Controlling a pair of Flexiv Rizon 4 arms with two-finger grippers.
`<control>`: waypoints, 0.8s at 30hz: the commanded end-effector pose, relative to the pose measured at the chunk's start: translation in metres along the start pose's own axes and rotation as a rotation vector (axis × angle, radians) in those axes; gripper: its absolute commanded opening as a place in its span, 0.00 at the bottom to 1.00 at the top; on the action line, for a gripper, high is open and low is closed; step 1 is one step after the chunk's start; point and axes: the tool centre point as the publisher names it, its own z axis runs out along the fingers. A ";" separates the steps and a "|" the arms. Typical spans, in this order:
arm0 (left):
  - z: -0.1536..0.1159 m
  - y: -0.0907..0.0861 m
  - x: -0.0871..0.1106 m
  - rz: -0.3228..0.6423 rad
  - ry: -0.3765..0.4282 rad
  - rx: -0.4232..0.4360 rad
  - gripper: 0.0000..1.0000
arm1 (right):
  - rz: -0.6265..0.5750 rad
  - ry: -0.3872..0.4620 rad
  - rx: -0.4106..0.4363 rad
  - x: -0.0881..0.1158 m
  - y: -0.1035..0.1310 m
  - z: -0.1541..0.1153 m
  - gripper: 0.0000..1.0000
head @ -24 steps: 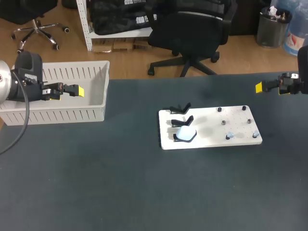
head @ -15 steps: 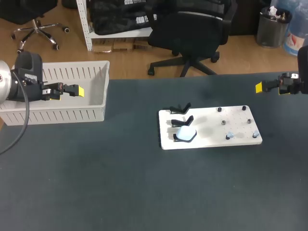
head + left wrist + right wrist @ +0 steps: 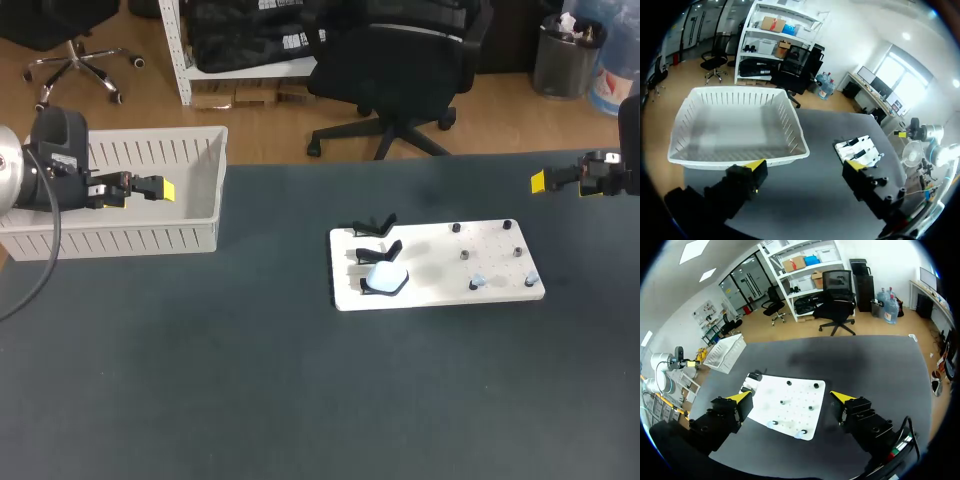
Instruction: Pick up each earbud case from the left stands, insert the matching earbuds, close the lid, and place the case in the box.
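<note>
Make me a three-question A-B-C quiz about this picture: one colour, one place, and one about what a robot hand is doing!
1. What colour is the basket? A white; B red; C green.
2. Where is the earbud case? A in the basket; B on the white board; C on the floor.
3. The left gripper is: A open and empty; B shut on the case; C shut on the basket.
Answers: 1 A, its slatted walls are white. 2 B, it sits at the board's left side. 3 A, its fingers stand apart, nothing between.
</note>
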 end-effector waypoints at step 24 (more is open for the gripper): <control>0.024 -0.063 0.003 0.678 -0.012 0.262 1.00 | 0.000 0.000 0.000 0.000 0.000 0.000 1.00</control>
